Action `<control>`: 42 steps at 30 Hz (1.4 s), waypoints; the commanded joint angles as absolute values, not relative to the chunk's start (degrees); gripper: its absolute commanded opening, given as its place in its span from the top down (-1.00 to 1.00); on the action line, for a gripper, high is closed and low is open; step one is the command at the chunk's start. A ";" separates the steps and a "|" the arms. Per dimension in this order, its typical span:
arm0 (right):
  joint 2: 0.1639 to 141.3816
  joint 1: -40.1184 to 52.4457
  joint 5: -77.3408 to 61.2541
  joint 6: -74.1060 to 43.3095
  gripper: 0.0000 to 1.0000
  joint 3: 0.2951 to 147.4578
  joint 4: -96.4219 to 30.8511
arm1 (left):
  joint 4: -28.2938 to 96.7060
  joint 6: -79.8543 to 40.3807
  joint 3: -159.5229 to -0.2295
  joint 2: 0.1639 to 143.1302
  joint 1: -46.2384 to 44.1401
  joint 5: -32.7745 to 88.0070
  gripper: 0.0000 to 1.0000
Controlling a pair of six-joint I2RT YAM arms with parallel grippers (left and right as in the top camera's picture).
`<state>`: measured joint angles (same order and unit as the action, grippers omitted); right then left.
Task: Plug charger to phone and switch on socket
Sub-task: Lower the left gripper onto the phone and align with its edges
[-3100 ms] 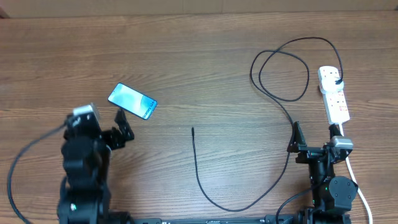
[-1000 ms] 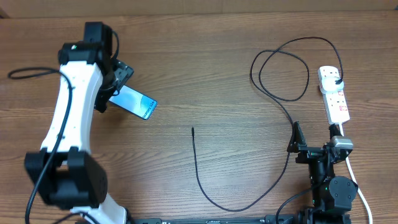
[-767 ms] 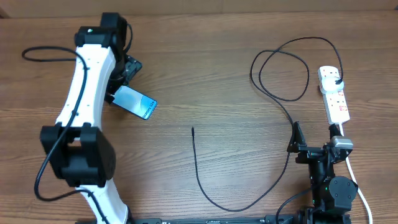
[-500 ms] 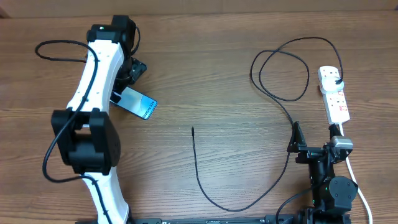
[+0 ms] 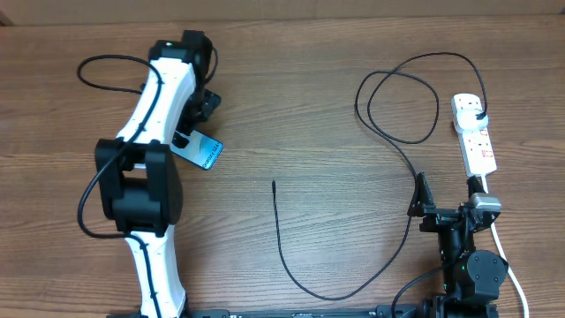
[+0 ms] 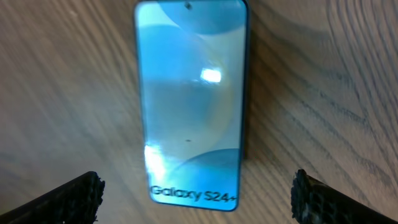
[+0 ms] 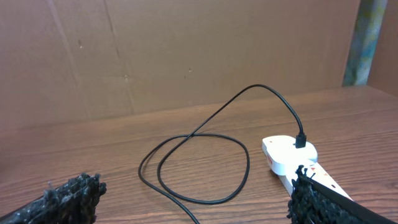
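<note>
- Overhead, the phone (image 5: 206, 152) lies flat on the left part of the tabletop (image 5: 309, 106), screen up, with its far end hidden under the left arm.
- Left wrist view shows the phone (image 6: 191, 99) lengthwise between the two fingers, its light blue screen lit and the "Galaxy S24+" lettering at the end nearer the camera.
- The charger (image 5: 274, 185) lies loose: its thin tip rests near the middle of the tabletop, well apart from the phone. The cable runs toward the near edge, curves right, climbs past the right arm and loops at the far right.
- Its black plug (image 5: 479, 112) sits in the far outlet of the socket (image 5: 477, 141), a white strip with red markings near the right edge.
- A white cord (image 5: 508, 256) leaves the socket's near end beside the right arm.
- The left tool (image 5: 196, 122) hangs over the phone with its fingers spread wide to either side, pinching nothing.
- The right tool (image 5: 448, 193) is raised at the near right, fingers spread and empty. It is just short of the socket's near end, with the charger cable passing by its left finger.
</note>
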<state>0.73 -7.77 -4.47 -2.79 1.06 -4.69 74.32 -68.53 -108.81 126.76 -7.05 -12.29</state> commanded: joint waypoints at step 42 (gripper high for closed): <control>0.16 -7.46 -4.10 -2.83 -1.00 0.45 -4.47 | 71.09 -72.75 -109.86 135.31 -7.92 -12.45 -0.99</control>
<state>0.73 -7.79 -4.47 -2.76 1.06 -4.67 71.26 -72.51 -109.27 134.41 -7.90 -11.62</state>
